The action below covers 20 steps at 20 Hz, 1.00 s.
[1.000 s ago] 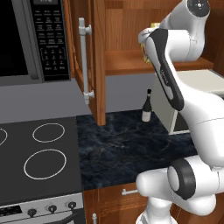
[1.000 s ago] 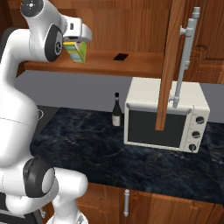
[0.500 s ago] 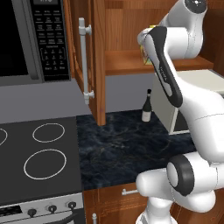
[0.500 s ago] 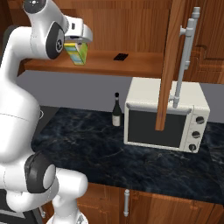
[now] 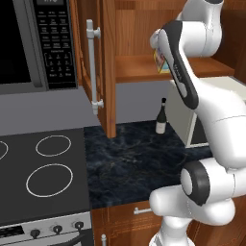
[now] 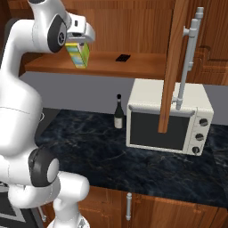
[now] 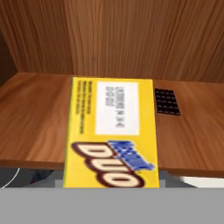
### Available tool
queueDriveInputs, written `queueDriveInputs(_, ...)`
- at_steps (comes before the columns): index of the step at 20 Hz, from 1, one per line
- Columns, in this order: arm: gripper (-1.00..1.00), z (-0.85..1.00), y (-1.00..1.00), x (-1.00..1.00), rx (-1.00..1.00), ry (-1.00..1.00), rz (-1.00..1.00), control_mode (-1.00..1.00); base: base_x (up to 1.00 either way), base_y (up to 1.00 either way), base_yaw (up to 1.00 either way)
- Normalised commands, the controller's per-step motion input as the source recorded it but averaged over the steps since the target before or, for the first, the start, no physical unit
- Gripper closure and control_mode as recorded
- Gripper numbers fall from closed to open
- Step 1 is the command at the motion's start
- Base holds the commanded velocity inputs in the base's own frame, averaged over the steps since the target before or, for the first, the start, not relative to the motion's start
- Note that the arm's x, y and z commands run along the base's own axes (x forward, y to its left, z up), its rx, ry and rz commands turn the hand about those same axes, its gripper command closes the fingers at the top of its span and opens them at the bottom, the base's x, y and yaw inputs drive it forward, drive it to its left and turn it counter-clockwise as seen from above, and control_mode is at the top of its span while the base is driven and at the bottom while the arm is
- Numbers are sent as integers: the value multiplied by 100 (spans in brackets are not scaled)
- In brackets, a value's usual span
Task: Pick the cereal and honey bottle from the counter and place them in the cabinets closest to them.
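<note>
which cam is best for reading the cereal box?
Hand view: the cereal box faces the lens, print legible, over the cabinet shelf. Right base view shows it small under the hand; left base view shows a sliver behind the arm.

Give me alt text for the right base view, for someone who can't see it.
The gripper holds the yellow cereal box at the front of the open cabinet's shelf. Below, a dark wine bottle stands beside a white toaster oven on the counter.

The cereal [image 7: 111, 135] is printed yellow with a white text panel, a green edge and brown-outlined lettering. Behind it, reddish-brown wood grain is seen on the cabinets [image 7: 131, 39]. A small black gridded square [image 7: 167, 102] is seen beside the cereal. Bluish marbling is shown on the black counter [image 6: 102, 151].
</note>
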Motion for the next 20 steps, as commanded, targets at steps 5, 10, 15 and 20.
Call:
queueDriveInputs(5, 100, -1, 0, 17, 0, 0, 0, -100, 0, 0, 0)
queueDriveInputs(10, 100, -17, 0, 22, 0, 0, 0, -100, 0, 0, 0)
queueDriveInputs(15, 100, -8, 0, 36, 0, 0, -2, -100, 0, 0, 0)
queueDriveInputs(20, 100, 0, 0, 63, 0, 0, -7, -100, 0, 0, 0)
